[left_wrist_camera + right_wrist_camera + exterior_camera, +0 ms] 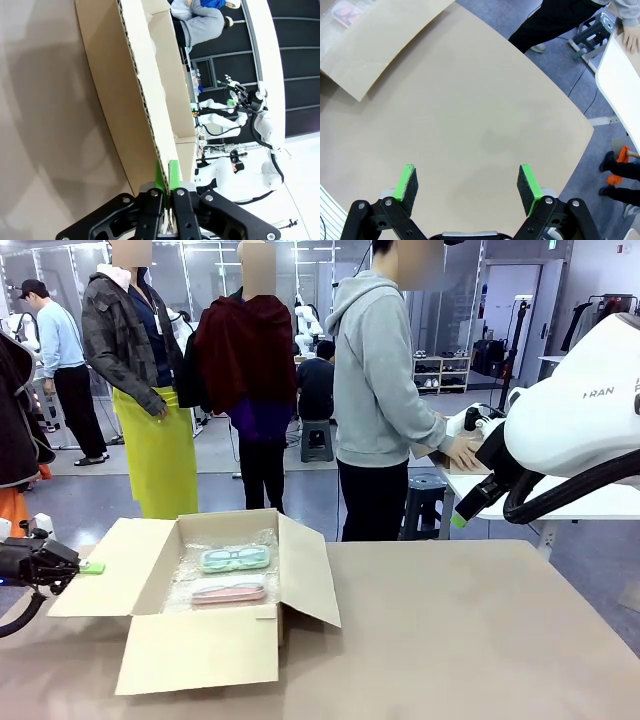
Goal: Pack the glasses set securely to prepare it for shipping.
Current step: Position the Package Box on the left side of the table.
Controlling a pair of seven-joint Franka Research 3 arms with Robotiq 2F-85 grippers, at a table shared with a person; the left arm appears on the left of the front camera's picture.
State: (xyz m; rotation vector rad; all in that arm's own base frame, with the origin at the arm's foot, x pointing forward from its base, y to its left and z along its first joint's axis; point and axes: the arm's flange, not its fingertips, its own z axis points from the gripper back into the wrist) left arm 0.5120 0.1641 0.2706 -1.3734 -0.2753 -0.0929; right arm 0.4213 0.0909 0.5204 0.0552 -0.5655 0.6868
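1. Cardboard box (215,625) sits open on the tan table (470,640), flaps spread, bubble wrap (180,585) lining its floor.
2. Inside, the mint-green case (234,559) lies on the far side and the pinkish case (228,592) just beside it, nearer the robot.
3. At the box's left flap (100,570), the left gripper (166,175) pinches the cardboard edge between closed fingers.
4. High at right, the right gripper (468,184) hangs over bare tabletop, jaws spread wide and holding nothing.
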